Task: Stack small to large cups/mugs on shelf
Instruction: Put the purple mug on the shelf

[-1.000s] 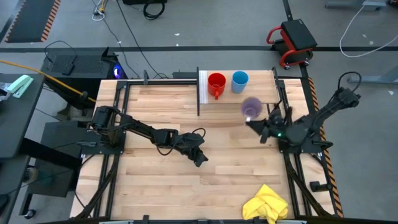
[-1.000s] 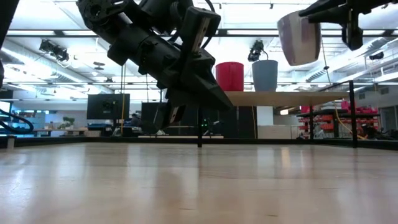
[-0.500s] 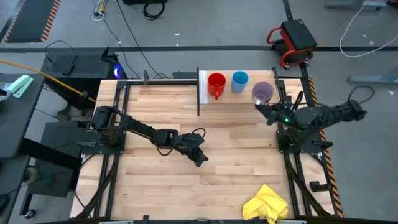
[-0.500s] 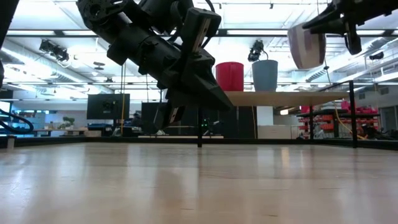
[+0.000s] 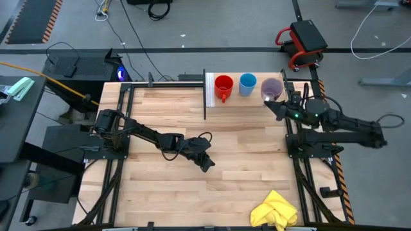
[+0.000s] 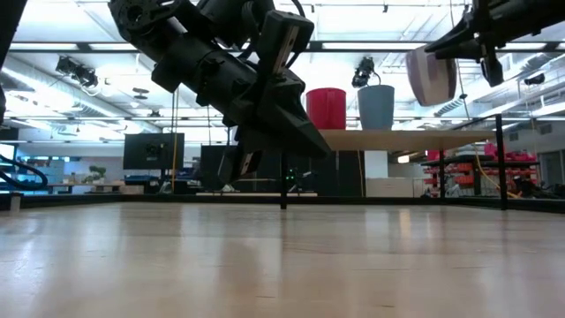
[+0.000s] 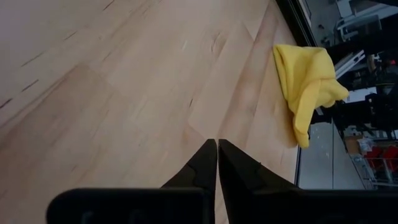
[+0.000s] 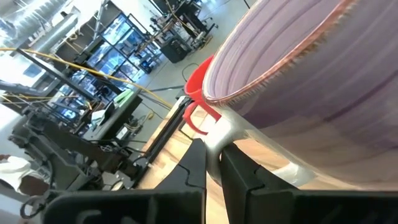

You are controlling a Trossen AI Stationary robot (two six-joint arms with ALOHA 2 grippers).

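Note:
The purple-grey cup (image 5: 271, 90) (image 6: 431, 76) hangs tilted in the air over the right end of the shelf (image 5: 239, 101) (image 6: 415, 135), to the right of the light-blue cup (image 5: 248, 84) (image 6: 376, 107). The red mug (image 5: 223, 85) (image 6: 326, 108) and the blue cup stand upright on the shelf board, side by side. My right gripper (image 5: 275, 102) (image 8: 212, 163) is shut on the purple cup. My left gripper (image 5: 207, 164) (image 7: 217, 144) is shut on nothing, hovering over the middle of the table. My right gripper pinches the purple cup's handle between its two fingers (image 8: 194, 163). The fingers reach it from the table's right and near side. The cup is lifted clear of the shelf board and sits tilted in the hold.
A crumpled yellow cloth (image 5: 275, 210) (image 7: 308, 81) lies at the table's near right corner. A flat white strip lies on the shelf left of the red mug. Dark frame rails (image 5: 292, 135) run along the table's sides.
My right gripper has carried the purple cup from over the table's right part toward the far edge, the arm stretching out, until the cup hangs over the shelf's right end beside the blue cup. It stays lifted and tilted.

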